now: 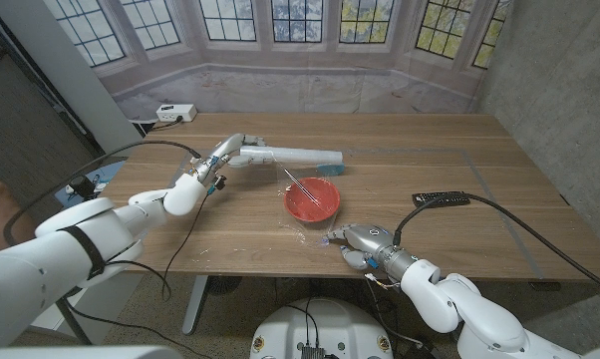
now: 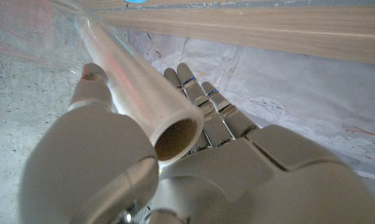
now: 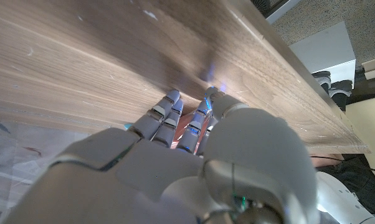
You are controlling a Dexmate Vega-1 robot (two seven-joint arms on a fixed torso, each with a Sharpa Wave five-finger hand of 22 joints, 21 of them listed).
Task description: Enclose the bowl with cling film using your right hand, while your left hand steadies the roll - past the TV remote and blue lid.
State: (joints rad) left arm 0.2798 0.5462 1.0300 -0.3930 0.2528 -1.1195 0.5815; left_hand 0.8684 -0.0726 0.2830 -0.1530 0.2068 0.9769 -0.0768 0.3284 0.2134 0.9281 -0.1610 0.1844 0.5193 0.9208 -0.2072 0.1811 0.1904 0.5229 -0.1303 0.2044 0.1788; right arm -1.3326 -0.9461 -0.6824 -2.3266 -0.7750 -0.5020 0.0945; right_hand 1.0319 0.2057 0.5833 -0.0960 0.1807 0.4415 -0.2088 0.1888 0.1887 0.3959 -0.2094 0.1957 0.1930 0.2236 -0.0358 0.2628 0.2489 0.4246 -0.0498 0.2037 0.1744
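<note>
- Head view: the left hand (image 1: 223, 152) is gripping one end of the cling film roll (image 1: 292, 157), which is held up above the wooden table (image 1: 459, 135) and reaching away from that hand towards the right. The red bowl (image 1: 311, 198) is sitting between the two hands, just beyond the right hand (image 1: 352, 240), with film (image 1: 302, 184) stretching over it. The right hand's fingers are pinching the film's near edge. A TV remote (image 1: 440, 198) is lying near, off the right hand's outer side.
- Left wrist view: the left hand (image 2: 194, 168) is wrapping its fingers (image 2: 203, 102) around the roll (image 2: 134, 84), whose open cardboard core is facing the camera.
- Right wrist view: the right hand (image 3: 194, 162) is pressing its fingertips (image 3: 170, 99) together against the table (image 3: 81, 56).
</note>
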